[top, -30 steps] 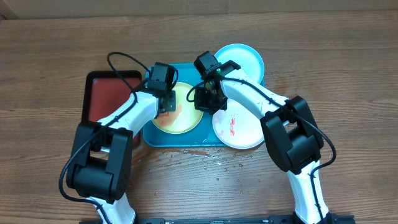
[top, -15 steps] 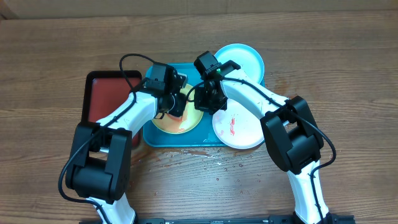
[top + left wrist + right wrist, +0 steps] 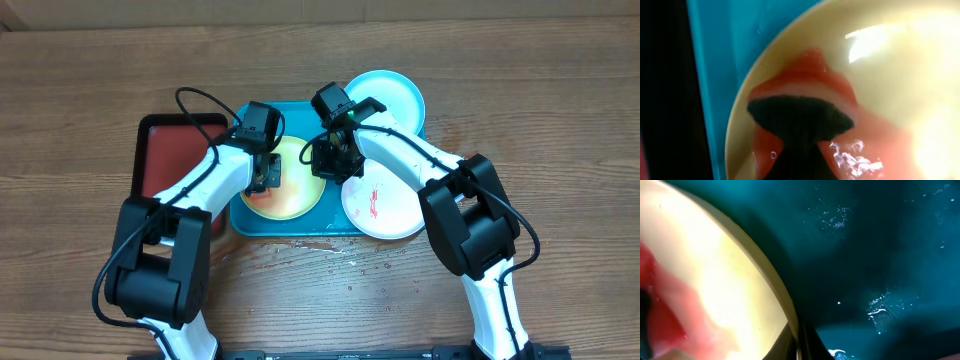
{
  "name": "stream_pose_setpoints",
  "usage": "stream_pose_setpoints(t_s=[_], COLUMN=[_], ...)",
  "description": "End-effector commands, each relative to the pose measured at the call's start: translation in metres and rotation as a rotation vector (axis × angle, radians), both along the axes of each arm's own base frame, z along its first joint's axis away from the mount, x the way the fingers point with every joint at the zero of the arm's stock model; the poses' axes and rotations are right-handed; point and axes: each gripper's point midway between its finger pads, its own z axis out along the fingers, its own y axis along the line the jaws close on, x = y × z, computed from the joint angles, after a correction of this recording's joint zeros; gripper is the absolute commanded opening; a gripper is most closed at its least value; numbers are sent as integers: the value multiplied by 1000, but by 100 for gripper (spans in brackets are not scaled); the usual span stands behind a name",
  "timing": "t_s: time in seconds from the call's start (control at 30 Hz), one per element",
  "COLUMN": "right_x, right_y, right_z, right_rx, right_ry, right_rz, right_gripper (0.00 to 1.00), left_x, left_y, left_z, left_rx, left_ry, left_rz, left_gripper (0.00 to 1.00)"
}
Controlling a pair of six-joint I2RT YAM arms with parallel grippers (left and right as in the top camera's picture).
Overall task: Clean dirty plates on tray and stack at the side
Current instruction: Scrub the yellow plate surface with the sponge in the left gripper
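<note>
Now the left tool (image 3: 266, 176) is clamped on a dark scrubbing pad (image 3: 800, 117), sponge or cloth, though the close view is too blurred to say which. It presses the pad onto the yellow-green plate (image 3: 300, 190). Half a second ago it sat nearer the plate's middle; it has swung back toward the left edge, so one wiping stroke looks just finished. The red smear (image 3: 840, 85) lies thin and wet around the pad, not gone. The right tool (image 3: 335, 160) stays pinched shut on the plate's right rim, steadying it. The plate lies in the turquoise tray (image 3: 290, 225). The white plate (image 3: 385, 205), smeared red, and the light cyan plate (image 3: 392, 95) wait at the tray's right side. I judge the first plate about half cleaned, with nothing stacked yet.
</note>
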Motion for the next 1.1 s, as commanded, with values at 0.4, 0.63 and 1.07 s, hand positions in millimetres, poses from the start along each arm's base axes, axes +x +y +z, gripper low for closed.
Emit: stream_pose_setpoints(t_s=[0.4, 0.63, 1.07], right_x=[-11, -9, -8], right_y=[-6, -5, -4], right_z=[-25, -25, -25], right_rx=[-47, -42, -39], right_ry=[49, 41, 35], right_rz=[-1, -1, -1], right_gripper=[5, 5, 5], left_x=[43, 24, -46], left_y=[-28, -14, -88], left_z=[4, -5, -3], left_rx=[-121, -75, -463], left_ry=[-186, -108, 153], left_rz=[-58, 26, -467], left_gripper=[4, 4, 4])
